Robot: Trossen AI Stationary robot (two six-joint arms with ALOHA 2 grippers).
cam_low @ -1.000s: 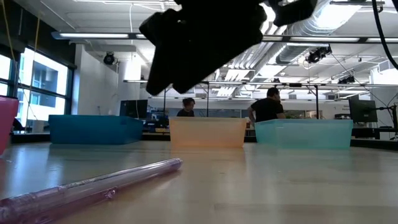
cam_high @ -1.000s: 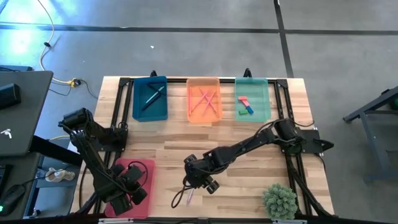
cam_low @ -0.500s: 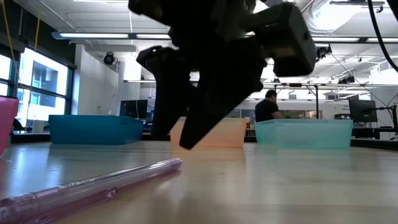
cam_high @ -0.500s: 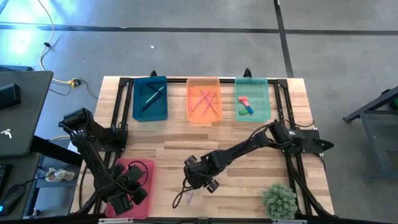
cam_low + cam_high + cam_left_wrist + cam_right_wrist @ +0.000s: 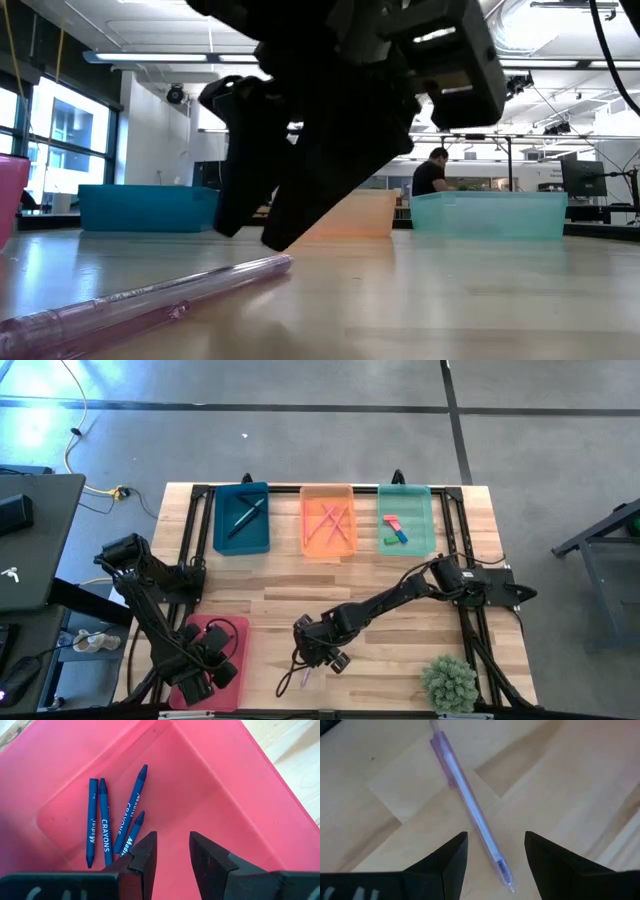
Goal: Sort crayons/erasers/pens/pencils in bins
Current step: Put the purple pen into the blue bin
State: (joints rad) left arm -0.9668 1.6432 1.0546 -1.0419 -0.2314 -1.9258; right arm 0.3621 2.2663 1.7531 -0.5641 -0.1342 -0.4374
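Note:
A translucent purple pen (image 5: 470,812) lies flat on the wooden table near its front edge, also seen in the high view (image 5: 303,678) and the low view (image 5: 150,295). My right gripper (image 5: 496,855) hovers open just above it, one finger on each side of the pen's lower half, touching nothing. The fingers slant down in the low view (image 5: 250,225). My left gripper (image 5: 172,855) stands open above the pink-red bin (image 5: 225,635), which holds several blue crayons (image 5: 107,822). The teal-blue bin (image 5: 222,535), the orange bin (image 5: 310,540) and the mint-green bin (image 5: 425,535) stand in a row at the far edge.
A small green plant (image 5: 450,682) stands at the near right corner. The teal-blue bin holds dark sticks (image 5: 245,515), the orange bin pink and orange sticks (image 5: 330,522), the mint-green bin small erasers (image 5: 395,530). Black frame rails (image 5: 190,540) run along both table sides.
My right gripper has come down toward the purple pen, its fingers now close over the table, and it has stayed open. The pen has not moved.

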